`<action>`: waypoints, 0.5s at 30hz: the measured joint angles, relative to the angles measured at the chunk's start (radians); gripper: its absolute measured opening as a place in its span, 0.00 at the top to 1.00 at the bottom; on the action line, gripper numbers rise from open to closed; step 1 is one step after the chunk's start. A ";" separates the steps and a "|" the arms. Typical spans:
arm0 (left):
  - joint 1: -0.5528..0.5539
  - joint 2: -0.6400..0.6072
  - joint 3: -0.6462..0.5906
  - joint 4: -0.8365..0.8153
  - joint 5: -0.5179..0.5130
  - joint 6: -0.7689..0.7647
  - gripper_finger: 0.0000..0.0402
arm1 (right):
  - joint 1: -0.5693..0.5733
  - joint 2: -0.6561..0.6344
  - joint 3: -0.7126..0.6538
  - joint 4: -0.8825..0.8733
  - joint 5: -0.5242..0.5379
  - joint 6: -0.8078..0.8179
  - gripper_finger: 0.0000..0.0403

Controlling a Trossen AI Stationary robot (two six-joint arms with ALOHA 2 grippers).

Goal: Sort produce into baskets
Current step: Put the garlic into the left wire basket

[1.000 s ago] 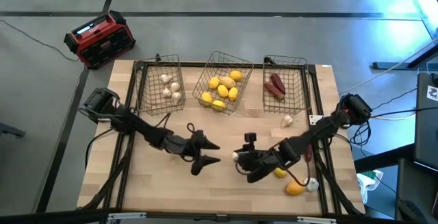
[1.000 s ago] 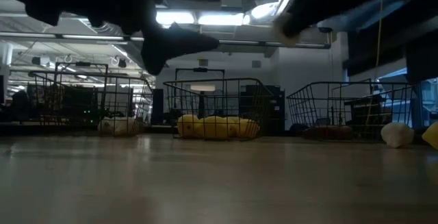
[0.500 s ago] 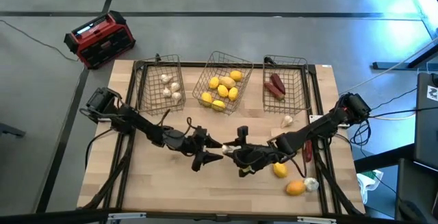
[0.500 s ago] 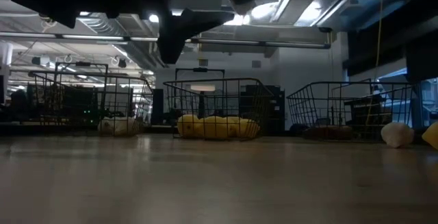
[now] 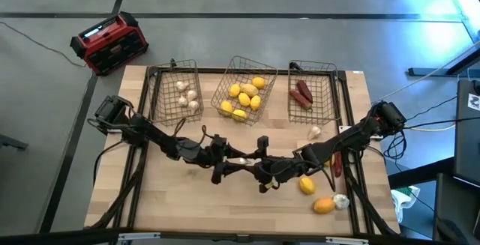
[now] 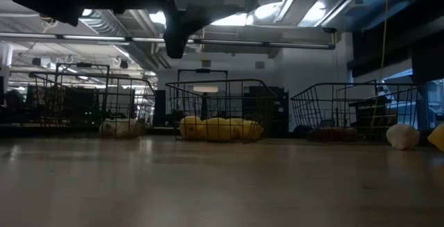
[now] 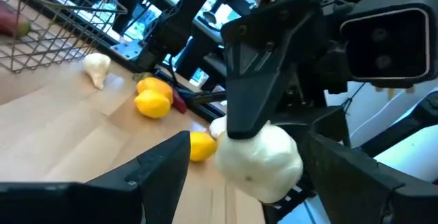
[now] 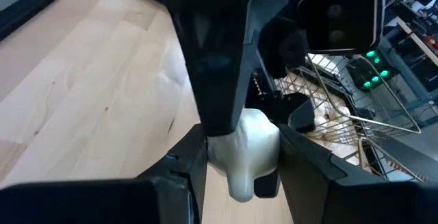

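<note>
Above the middle of the table my right gripper (image 5: 251, 164) is shut on a white bulb (image 5: 241, 159). My left gripper (image 5: 232, 162) faces it, open, its two fingers standing on either side of the bulb (image 7: 260, 157); whether they touch it I cannot tell. Three wire baskets stand along the far edge. The left one (image 5: 166, 95) holds white bulbs, the middle one (image 5: 225, 88) yellow lemons, the right one (image 5: 324, 95) dark red pieces. My right gripper pinches the white bulb by its two sides (image 8: 222, 152) between its two fingers (image 8: 301, 162). It comes nearly level from the table's right, slanting a little down. The bulb is lifted clear of the table.
Loose produce lies on the table's right part: a white bulb (image 5: 315, 132), a dark red piece (image 5: 337, 164), a lemon (image 5: 307, 186), an orange piece (image 5: 323, 205) and another white bulb (image 5: 342, 200). A red-and-black box (image 5: 109, 43) sits on the floor beyond the far left corner.
My right gripper has carried the bulb up and toward the table's left, rolling its wrist, until the bulb came between my left gripper's fingers. My left gripper has risen a little and tipped up to level, staying open.
</note>
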 joint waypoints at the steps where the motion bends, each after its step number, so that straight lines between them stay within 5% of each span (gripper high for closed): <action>1: 0.000 0.000 0.000 0.002 0.000 0.000 0.30 | 0.000 0.000 0.000 0.003 0.000 0.001 0.66; 15: 0.000 0.000 0.001 -0.003 0.007 0.023 0.58 | 0.000 0.000 0.000 0.016 0.000 -0.002 0.66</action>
